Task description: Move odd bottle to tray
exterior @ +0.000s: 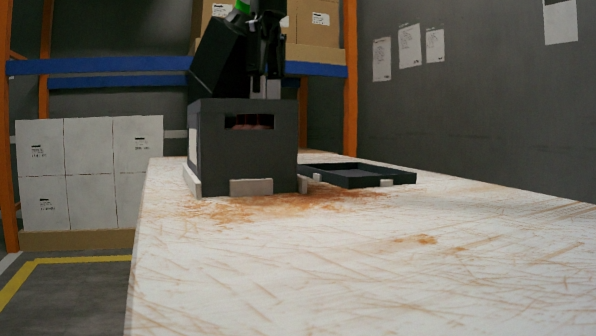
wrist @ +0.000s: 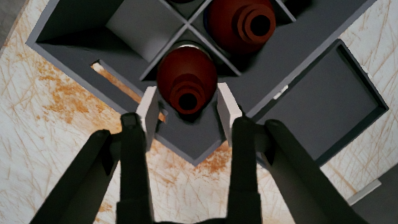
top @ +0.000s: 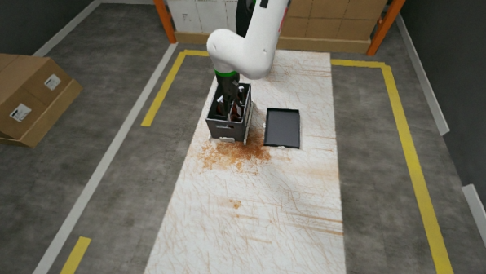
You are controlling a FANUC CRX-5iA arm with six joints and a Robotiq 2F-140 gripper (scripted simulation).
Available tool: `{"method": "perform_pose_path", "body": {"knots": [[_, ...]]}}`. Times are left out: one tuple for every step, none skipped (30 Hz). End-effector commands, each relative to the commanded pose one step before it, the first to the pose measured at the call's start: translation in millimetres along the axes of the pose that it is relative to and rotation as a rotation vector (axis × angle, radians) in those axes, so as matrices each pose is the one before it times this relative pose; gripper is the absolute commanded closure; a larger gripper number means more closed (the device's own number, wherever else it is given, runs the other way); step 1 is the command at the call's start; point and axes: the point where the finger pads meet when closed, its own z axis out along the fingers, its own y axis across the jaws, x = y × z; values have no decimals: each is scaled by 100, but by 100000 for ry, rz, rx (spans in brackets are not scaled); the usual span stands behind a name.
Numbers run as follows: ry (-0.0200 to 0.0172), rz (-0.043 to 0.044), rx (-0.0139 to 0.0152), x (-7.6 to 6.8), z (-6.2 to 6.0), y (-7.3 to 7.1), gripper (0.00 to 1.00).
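Observation:
The dark crate (top: 218, 131) (exterior: 250, 157) (wrist: 195, 145) stands on the table with brown bottles in it. One bottle (wrist: 186, 75) stands in a corner compartment, its mouth facing the wrist camera; a second bottle (wrist: 231, 25) stands in a compartment diagonally up and right in the wrist view. Other bottles are mostly hidden. My gripper (exterior: 265, 88) (wrist: 187, 98) points down at the crate, open, with its pale fingertips on either side of the corner bottle's neck and a gap on both sides. The dark tray (top: 282, 128) (exterior: 382, 178) (wrist: 325, 105) holds nothing. No neck difference can be told.
Pale low blocks stand against the foot of the crate, such as one block (top: 227, 139) (exterior: 251, 187) at its front. Crate walls and thin dividers stand close around the bottles. The tray has a low raised rim and lies just right of the crate in the top view.

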Motion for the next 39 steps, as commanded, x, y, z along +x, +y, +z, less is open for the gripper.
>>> {"method": "perform_pose_path", "body": {"knots": [[-59, -27, 121, -30, 192, -66, 56], [0, 0, 0, 0, 103, 0, 56], [0, 0, 0, 0, 98, 0, 56], [0, 0, 0, 0, 0, 0, 56], [0, 0, 0, 0, 0, 0, 56], [0, 0, 0, 0, 92, 0, 56], [0, 0, 0, 0, 87, 0, 56], [0, 0, 0, 0, 81, 0, 56], [0, 0, 0, 0, 74, 0, 56], [0, 0, 0, 0, 68, 0, 56], [0, 0, 0, 0, 61, 0, 56], [0, 0, 0, 0, 55, 0, 56], [0, 0, 0, 0, 49, 0, 56], [0, 0, 0, 0, 42, 0, 56], [0, 0, 0, 0, 36, 0, 56], [0, 0, 0, 0, 30, 0, 56], [0, 0, 0, 0, 24, 0, 56], [0, 0, 0, 0, 19, 0, 56], [0, 0, 0, 0, 14, 0, 56], [0, 0, 0, 0, 10, 0, 56], [0, 0, 0, 0, 0, 0, 56], [0, 0, 0, 0, 0, 0, 56], [0, 0, 0, 0, 6, 0, 56], [0, 0, 0, 0, 3, 0, 56], [0, 0, 0, 0, 1, 0, 56], [0, 0, 0, 0, 0, 0, 56], [0, 0, 0, 0, 0, 0, 56], [0, 0, 0, 0, 0, 0, 56], [0, 0, 0, 0, 0, 0, 56], [0, 0, 0, 0, 0, 0, 56], [0, 0, 0, 0, 0, 0, 56], [0, 0, 0, 0, 0, 0, 56], [0, 0, 0, 0, 0, 0, 56], [0, 0, 0, 0, 0, 0, 56], [0, 0, 0, 0, 0, 0, 56], [0, 0, 0, 0, 0, 0, 56], [0, 0, 0, 0, 0, 0, 56], [0, 0, 0, 0, 0, 0, 56], [0, 0, 0, 0, 0, 0, 56]]}}
